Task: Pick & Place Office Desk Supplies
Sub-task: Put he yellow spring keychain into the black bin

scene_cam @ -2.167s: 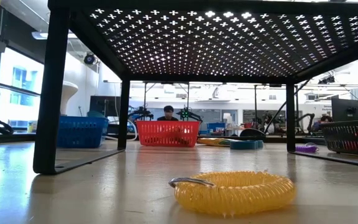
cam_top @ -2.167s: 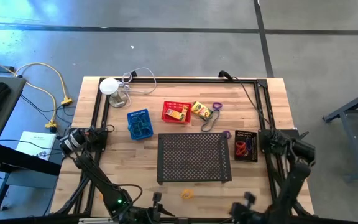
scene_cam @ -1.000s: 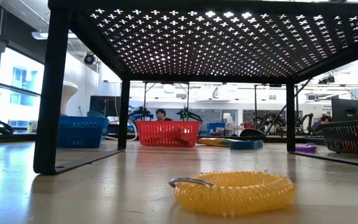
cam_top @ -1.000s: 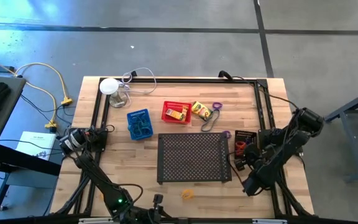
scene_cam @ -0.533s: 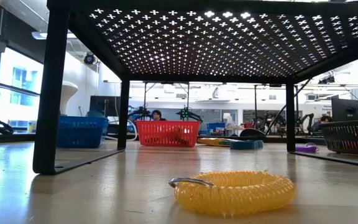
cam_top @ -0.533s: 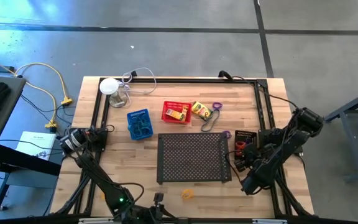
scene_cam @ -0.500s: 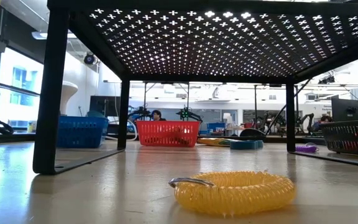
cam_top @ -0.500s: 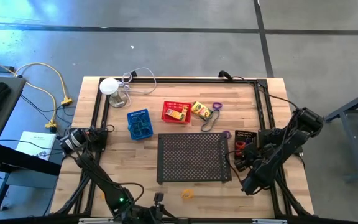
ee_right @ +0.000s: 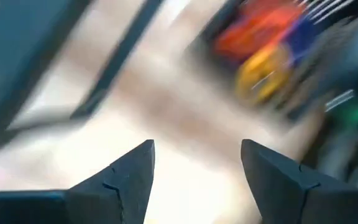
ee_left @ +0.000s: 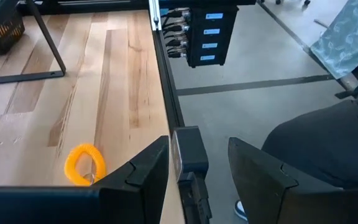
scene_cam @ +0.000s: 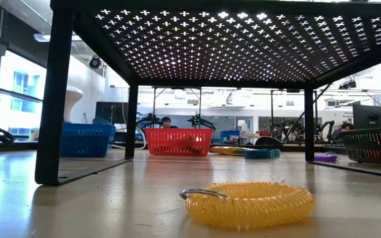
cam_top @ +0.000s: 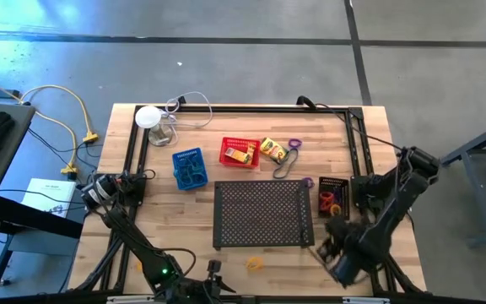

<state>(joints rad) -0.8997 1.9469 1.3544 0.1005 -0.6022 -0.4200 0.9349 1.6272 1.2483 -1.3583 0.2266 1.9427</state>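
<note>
A yellow coil loop [cam_top: 254,263] [scene_cam: 247,201] lies on the table near its front edge, in front of the large black tray [cam_top: 263,214]. The black mesh basket [cam_top: 333,196] at the right holds red and orange loops. My right gripper [cam_top: 327,250] [ee_right: 197,155] hangs open and empty over bare wood on the near side of that basket. My left gripper [ee_left: 197,142] stands open and empty at the front edge, close to the yellow loop [ee_left: 84,165]. A red basket [cam_top: 240,152] holds one yellow crayon box. A second crayon box [cam_top: 272,149] lies beside it.
A blue basket [cam_top: 188,167] stands left of the red one. Purple loops [cam_top: 294,143] [cam_top: 307,181] and a dark loop [cam_top: 283,166] lie behind the tray. A white disc [cam_top: 148,116] with a clear cable sits at the back left. A black frame rail [cam_top: 361,152] runs along the table's sides.
My right gripper has swung from the table's near edge toward the black basket, tipping more steeply downward. The loops stay in the basket. My left arm has kept still.
</note>
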